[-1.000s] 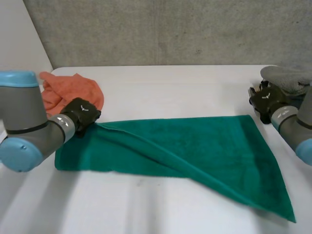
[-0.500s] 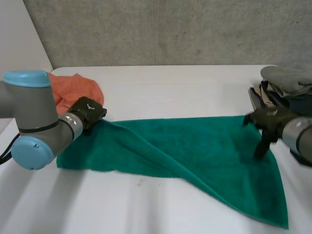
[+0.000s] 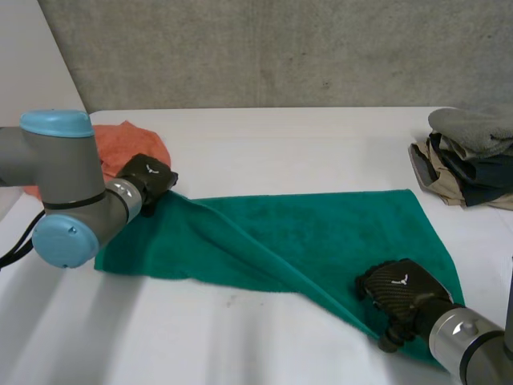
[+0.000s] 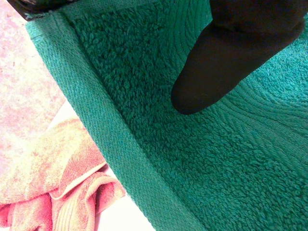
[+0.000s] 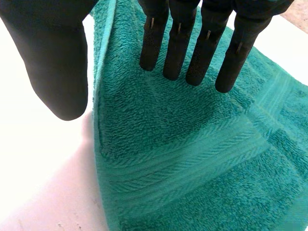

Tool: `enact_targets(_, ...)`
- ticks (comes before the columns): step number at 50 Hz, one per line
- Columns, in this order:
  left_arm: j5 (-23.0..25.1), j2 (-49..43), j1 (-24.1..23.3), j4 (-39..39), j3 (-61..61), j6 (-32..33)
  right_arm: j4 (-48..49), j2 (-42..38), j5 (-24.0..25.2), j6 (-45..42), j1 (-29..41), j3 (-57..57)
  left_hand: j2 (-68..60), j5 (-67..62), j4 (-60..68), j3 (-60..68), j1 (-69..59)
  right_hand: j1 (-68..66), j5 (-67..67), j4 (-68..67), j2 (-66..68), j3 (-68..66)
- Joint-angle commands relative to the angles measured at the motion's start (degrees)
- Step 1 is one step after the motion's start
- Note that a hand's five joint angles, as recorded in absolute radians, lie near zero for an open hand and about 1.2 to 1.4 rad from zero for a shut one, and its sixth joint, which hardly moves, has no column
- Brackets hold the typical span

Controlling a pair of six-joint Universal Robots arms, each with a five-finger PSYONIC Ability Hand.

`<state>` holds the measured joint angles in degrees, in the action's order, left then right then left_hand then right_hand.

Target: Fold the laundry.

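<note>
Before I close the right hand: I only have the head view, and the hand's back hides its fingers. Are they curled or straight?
Observer: Straight. In the right wrist view the right hand has its fingers side by side above the green towel, holding nothing.
Operator: And its thumb?
Observer: The thumb hangs just past the towel's hemmed edge, over bare table.
Operator: What about the left hand?
Observer: Its wrist view shows the left hand with its thumb on the towel's top face beside the hem, and the orange cloth lying just beyond that edge.
</note>
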<state>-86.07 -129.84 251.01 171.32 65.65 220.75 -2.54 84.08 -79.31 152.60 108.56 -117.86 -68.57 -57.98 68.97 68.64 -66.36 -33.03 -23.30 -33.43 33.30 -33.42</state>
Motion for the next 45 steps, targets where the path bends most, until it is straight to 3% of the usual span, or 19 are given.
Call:
enact_targets(1, -0.42, -0.32, 0.0, -0.37, -0.26, -0.06, 3.67, -0.93, 0.21, -0.02, 1.21, -1.4, -11.43, -12.02, 11.03, 11.36, -13.64, -3.05, -2.78, -2.64, 2.78, -2.65)
enact_targets(14, -1.56, -0.94, 0.27, -1.42, -0.88, -0.15, 9.92, -5.85, -1.99, -0.28, 3.58, -2.2, -11.43, -12.02, 11.03, 11.36, -13.64, -5.39, -5.12, -4.99, 5.12, -5.0)
enact_targets(16, -1.65, -0.94, 0.35, -1.6, -0.88, -0.32, 10.8, -6.21, -2.69, -0.46, 3.94, -2.2, -11.43, -12.02, 11.03, 11.36, -13.64, -12.41, -12.15, -12.01, 12.14, -12.02)
enact_targets(17, -1.74, -0.76, 0.44, -1.95, -0.79, -0.58, 12.19, -6.21, -3.57, -0.63, 4.11, -2.02, -11.43, -12.02, 11.03, 11.36, -13.64, -40.94, -40.67, -40.54, 40.67, -40.55)
enact_targets(18, -1.74, -0.67, 0.44, -2.13, -0.7, -0.67, 13.08, -6.12, -4.1, -0.72, 4.2, -1.85, -11.43, -12.02, 11.03, 11.36, -13.64, -46.91, -46.64, -46.51, 46.64, -46.52)
enact_targets(23, -1.82, 1.17, 0.53, -4.85, 0.44, -2.25, 17.74, -2.26, -8.49, -0.9, 3.94, -0.79, -11.43, -12.02, 11.03, 11.36, -13.64, -46.97, -46.7, -46.57, 46.7, -46.58)
enact_targets(27, -0.95, 4.86, 0.71, -7.75, 3.42, -4.54, 17.31, 0.64, -8.94, -1.6, 2.18, 2.89, -11.43, -12.02, 11.03, 11.36, -13.64, -46.97, -46.7, -46.57, 46.7, -46.58)
enact_targets(30, 0.81, 7.76, 1.14, -8.63, 6.76, -5.77, 12.75, -0.05, -7.8, -3.35, -0.45, 7.2, -11.43, -12.02, 11.03, 11.36, -13.64, -46.97, -46.7, -46.57, 46.7, -46.58)
enact_targets(38, 3.8, 8.38, 2.37, -6.97, 9.67, -4.28, 0.26, -14.98, -6.38, -13.19, -4.76, 24.68, -11.43, -12.02, 11.03, 11.36, -13.64, -46.97, -46.7, -46.57, 46.7, -46.58)
enact_targets(41, 3.45, 5.58, 2.73, -4.25, 5.73, -2.0, -3.08, -22.01, -8.23, -18.03, -5.47, 35.57, -11.43, -12.02, 11.03, 11.36, -13.64, -46.97, -46.7, -46.57, 46.7, -46.58)
enact_targets(45, 2.39, 3.55, 2.99, 0.32, -4.02, -1.81, -2.83, -28.35, -10.34, -18.13, -5.29, 52.17, -11.43, -12.02, 11.03, 11.36, -13.64, -46.97, -46.7, -46.57, 46.7, -46.58)
